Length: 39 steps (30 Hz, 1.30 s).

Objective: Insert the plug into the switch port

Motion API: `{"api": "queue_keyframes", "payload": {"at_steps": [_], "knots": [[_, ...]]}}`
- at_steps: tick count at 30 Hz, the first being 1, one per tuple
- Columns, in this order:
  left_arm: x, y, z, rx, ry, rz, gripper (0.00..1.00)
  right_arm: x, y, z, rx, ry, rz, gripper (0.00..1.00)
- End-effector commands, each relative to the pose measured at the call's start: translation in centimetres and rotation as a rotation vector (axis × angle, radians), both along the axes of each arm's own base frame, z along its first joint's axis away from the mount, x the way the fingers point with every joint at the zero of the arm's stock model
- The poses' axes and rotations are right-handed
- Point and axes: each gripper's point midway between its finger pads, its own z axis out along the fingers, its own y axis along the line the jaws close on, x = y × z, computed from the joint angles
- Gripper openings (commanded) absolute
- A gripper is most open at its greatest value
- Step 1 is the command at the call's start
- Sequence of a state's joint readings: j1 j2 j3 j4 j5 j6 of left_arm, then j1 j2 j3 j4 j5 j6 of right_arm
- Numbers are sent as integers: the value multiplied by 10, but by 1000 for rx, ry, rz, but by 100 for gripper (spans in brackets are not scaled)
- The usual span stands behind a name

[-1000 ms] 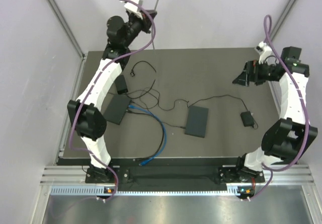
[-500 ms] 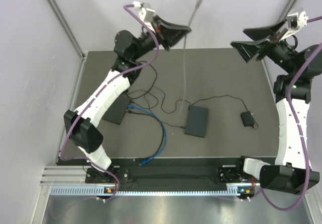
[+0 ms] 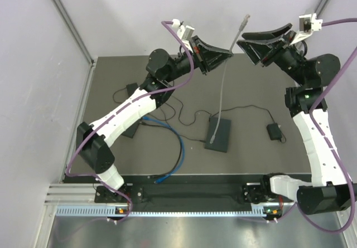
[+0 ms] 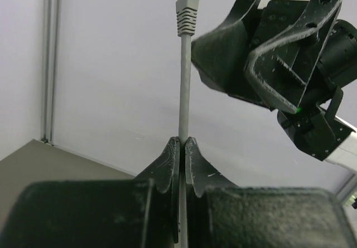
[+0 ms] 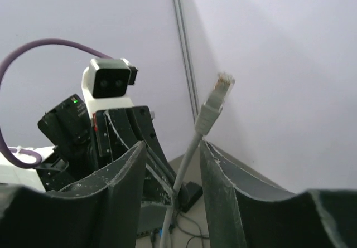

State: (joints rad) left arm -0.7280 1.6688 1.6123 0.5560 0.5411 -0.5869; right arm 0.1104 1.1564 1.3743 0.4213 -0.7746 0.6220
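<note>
While the left pincer is clamped on the grey cable, holding the plug high over the desk, the right pincer sits open with that cable just beyond its jaws, and the switch lies on the desk.

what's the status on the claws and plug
Left claw shut on grey cable. Right claw open near it, not clamped. Plug aloft, free end up. No obstruction seen.
</note>
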Motion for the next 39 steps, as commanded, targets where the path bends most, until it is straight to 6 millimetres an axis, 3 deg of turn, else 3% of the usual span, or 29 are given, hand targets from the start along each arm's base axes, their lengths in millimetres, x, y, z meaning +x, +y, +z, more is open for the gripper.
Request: {"api": "queue_keyframes", "payload": {"at_steps": [1, 3, 7, 11, 13, 14, 15, 16, 17, 18, 19, 20, 21, 22, 23, 25, 28, 31, 32, 33, 37, 39], "knots": [[-2, 11, 24, -59, -63, 63, 0, 2, 7, -4, 2, 18, 1, 43], [1, 10, 19, -54, -61, 73, 0, 9, 10, -18, -19, 61, 1, 47], [-3, 5, 15, -44, -70, 61, 0, 15, 11, -24, -10, 72, -23, 52], [-10, -1, 14, -42, -76, 47, 0, 27, 8, -25, 2, 90, -59, 50], [-11, -3, 12, -40, -71, 45, 0, 29, 11, -26, 3, 95, -49, 40], [-13, -6, 10, -28, -67, 39, 0, 29, 12, -25, 2, 94, -46, 11], [-14, -8, 8, -18, -81, 38, 1, 27, 13, -24, -3, 93, -35, 0], [-18, -10, 6, -6, -89, 20, 10, 28, 15, -27, -10, 106, -29, 0], [-19, -9, 1, 15, -87, 15, 43, 28, 16, -32, -26, 132, -16, 0], [-21, -8, -2, 41, -113, 14, 64, 21, 20, -35, -67, 134, 29, 0], [-35, -3, -4, 74, -159, -49, 78, 25, 17, -43, -117, 135, 28, 0], [-29, 5, -19, 133, -164, -57, 82, 14, 21, -55, -202, 158, 102, 0], [-29, 13, -24, 166, -168, -73, 82, 11, 21, -64, -244, 176, 144, 0], [-23, 34, -21, 187, -183, -60, 82, 14, 18, -80, -277, 230, 183, 0], [-27, 45, -35, 228, -182, -112, 78, -3, 22, -95, -318, 271, 307, 0], [-21, 79, -40, 256, -213, -113, 75, -10, 20, -115, -332, 361, 404, 0], [-36, 102, -51, 342, -338, -178, 67, -31, 22, -136, -341, 430, 578, 0], [-46, 111, -63, 439, -505, -175, 66, -44, 22, -153, -322, 512, 677, 0], [-47, 112, -64, 448, -533, -170, 66, -44, 22, -151, -341, 441, 679, 0], [-44, 111, -63, 458, -581, -143, 66, -48, 23, -163, -311, 546, 708, 0], [-44, 103, -75, 530, -658, -146, 66, -69, 34, -177, -310, 591, 775, 0], [-44, 101, -81, 566, -781, -139, 65, -76, 38, -190, -301, 650, 802, 0]]}}
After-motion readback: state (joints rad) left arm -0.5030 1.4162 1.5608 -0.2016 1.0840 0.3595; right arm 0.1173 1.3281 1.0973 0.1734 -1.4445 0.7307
